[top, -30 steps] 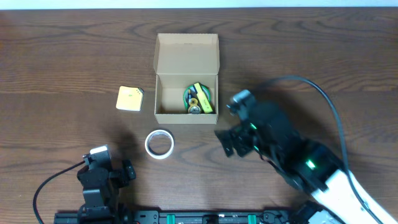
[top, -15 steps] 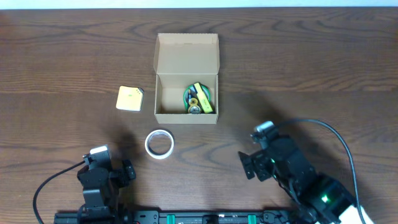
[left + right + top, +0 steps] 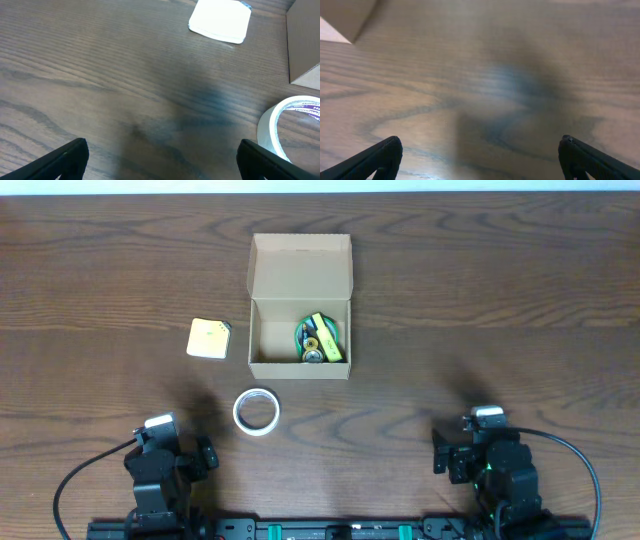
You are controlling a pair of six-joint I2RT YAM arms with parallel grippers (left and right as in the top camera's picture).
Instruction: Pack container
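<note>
My left pincer sat low at the near edge of the dark brown wooden table, its two fingers spread wide with nothing between them. My right pincer was likewise agape and empty over bare wood.

The small tan cardboard box stood at the middle of the table, well apart from both pincers, with its hinged flap thrown back on the far side. Several objects, among them a green ring and a yellow oblong item, lay in its right half; I could not tell what they all were. The left half looked free.

Outside it lay a white ring of tape, flat and near the box's front wall, and a pale-yellow square pad beside the box's left wall.

I judged the tape ring the likelier trouble. It lay flat, and a finger landing on its rim instead of straddling it would push it along the wood or against the box.

The pad looked thin and lay flush, so my fingers might scrape over it and skid it away.

The box seemed light. A knock on its front wall while lowering something in could slide it or tip the flap forward over the opening.
</note>
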